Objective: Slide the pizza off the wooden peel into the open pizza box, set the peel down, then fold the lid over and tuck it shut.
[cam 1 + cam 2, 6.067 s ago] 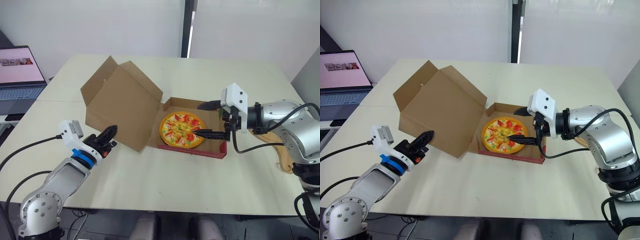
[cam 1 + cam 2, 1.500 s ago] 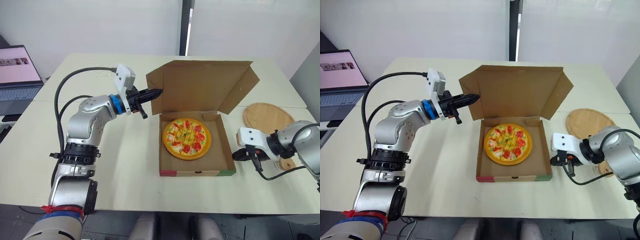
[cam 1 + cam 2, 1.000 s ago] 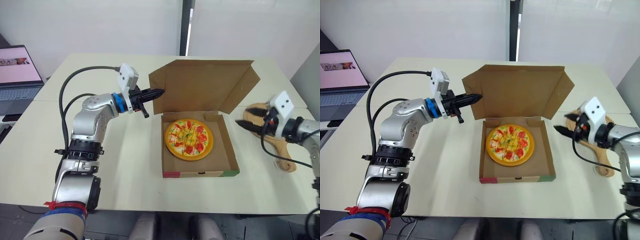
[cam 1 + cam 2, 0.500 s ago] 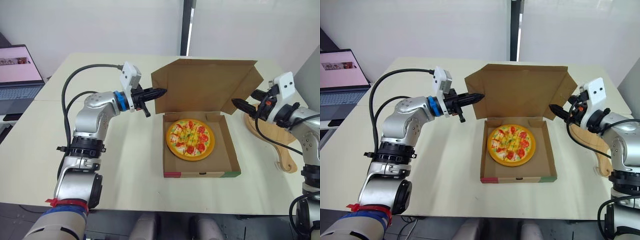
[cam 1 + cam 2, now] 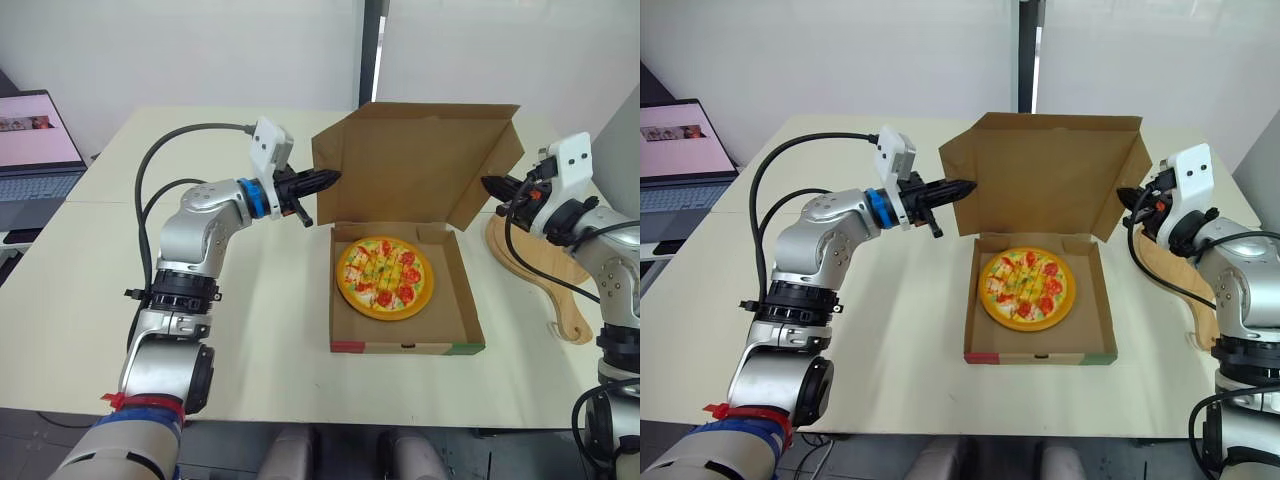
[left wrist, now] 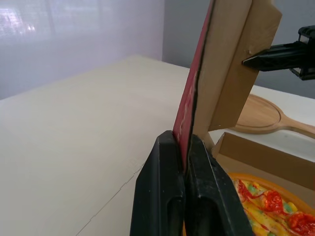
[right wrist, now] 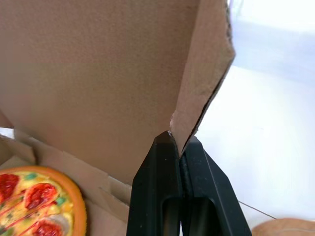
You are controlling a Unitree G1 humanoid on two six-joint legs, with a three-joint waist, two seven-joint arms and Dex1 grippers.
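You see a brown cardboard pizza-box lid (image 5: 410, 165), red outside; at its 6 o'clock, a round orange-rimmed pizza (image 5: 385, 277) flecked red, yellow, green.

pizza (image 5: 385, 277) boxed, lid (image 5: 410, 160) up
it lies flat in the cardboard box (image 5: 405, 346), lid standing near upright at the back; wooden peel (image 5: 535, 262) lies flat just right of the box.

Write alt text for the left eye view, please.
Both grippers pinch the upright lid of an open pizza box, the left gripper on its left side flap and the right gripper on its right one. The pizza lies in the box, and the wooden peel lies on the table to the right.
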